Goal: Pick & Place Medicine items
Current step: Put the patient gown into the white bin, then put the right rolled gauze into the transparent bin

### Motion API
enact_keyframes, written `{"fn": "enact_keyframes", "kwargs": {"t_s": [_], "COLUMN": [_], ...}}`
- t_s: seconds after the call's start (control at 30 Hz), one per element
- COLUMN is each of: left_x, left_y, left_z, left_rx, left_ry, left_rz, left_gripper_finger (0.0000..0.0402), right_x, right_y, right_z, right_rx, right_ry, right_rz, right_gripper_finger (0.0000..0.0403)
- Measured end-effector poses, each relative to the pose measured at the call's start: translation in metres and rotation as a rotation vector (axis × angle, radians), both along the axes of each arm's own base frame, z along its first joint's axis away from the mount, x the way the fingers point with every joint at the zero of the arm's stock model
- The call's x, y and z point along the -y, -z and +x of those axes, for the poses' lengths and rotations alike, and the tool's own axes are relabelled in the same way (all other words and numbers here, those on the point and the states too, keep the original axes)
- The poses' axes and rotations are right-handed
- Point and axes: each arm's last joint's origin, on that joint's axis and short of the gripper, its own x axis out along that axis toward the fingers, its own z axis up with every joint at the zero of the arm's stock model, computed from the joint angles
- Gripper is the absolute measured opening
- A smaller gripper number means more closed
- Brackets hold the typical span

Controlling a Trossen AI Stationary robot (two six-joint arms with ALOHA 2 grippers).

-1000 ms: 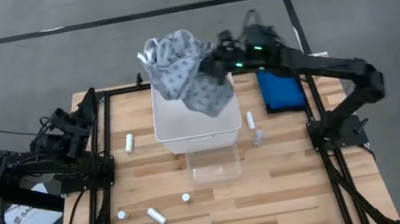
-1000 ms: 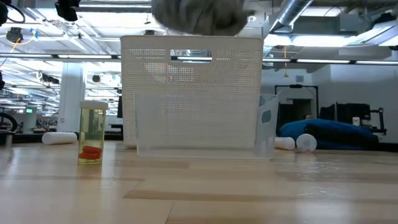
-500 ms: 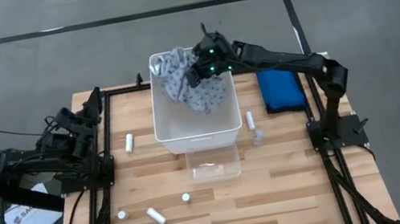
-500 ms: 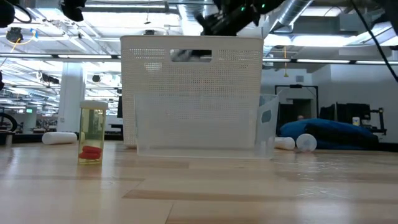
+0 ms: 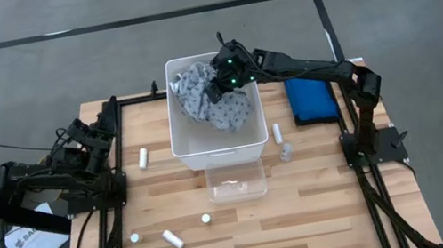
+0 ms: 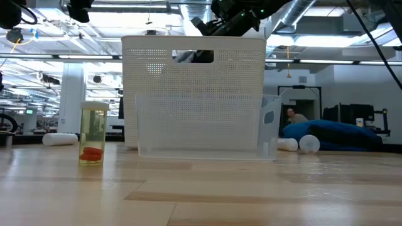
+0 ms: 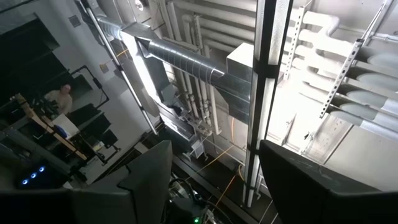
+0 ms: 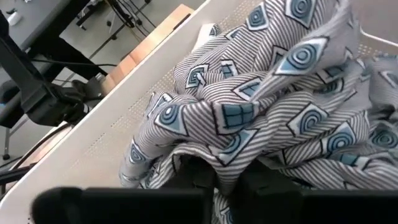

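Take the white bin (image 5: 216, 134) as your landmark; your left gripper (image 5: 89, 132) waits well to the left of it at the desk (image 5: 325, 206) edge, its fingers spread open and pointing up at the ceiling in the left wrist view; the medicine items (image 5: 143, 159) are all outside the bin, one just left of it, three in front of it near the front edge of the desk, two just right of it beside the blue pouch (image 5: 311, 98); none is in the bin yet; your right gripper (image 5: 221, 83) sits over the bin's back half, fingers closed on the grey cloth (image 5: 213, 103) bunched inside; the risk is that cloth: if it stays in the bin, it will likely swallow small cylinders, and if you lift away without fully letting go, it may snag and drag the bin.
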Motion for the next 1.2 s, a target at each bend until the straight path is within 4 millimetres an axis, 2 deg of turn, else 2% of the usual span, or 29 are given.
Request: {"fn": "enact_keyframes", "kwargs": {"t_s": [0.5, 0.63, 0.8, 0.87, 1.0, 1.2], "left_x": [0.0, 0.0, 0.0, 0.0, 0.0, 0.0], "left_y": [0.0, 0.0, 0.0, 0.0, 0.0, 0.0], "left_z": [0.0, 0.0, 0.0, 0.0, 0.0, 0.0], "left_rx": [-0.002, -0.003, -0.003, -0.003, -0.004, -0.019], "left_ry": [0.0, -0.001, -0.001, -0.001, -0.001, -0.013], "left_rz": [0.0, 0.0, 0.0, 0.0, 0.0, 0.01], "left_gripper_finger": [0.0232, 0.0232, 0.0232, 0.0232, 0.0232, 0.0232], "right_x": [-0.002, -0.002, -0.004, -0.008, -0.017, -0.042], "right_y": [-0.003, -0.003, -0.007, -0.015, -0.042, -0.099], "right_z": [0.0, 0.0, 0.0, -0.001, -0.01, -0.048], "right_rx": [0.018, 0.019, 0.051, 0.082, 0.179, 0.306], "right_ry": [-0.051, -0.051, -0.076, -0.093, -0.117, -0.155], "right_rz": [0.021, 0.021, 0.022, 0.008, -0.039, -0.137], "right_gripper_finger": [0.0191, 0.021, 0.021, 0.0207, 0.0201, 0.0201]}}
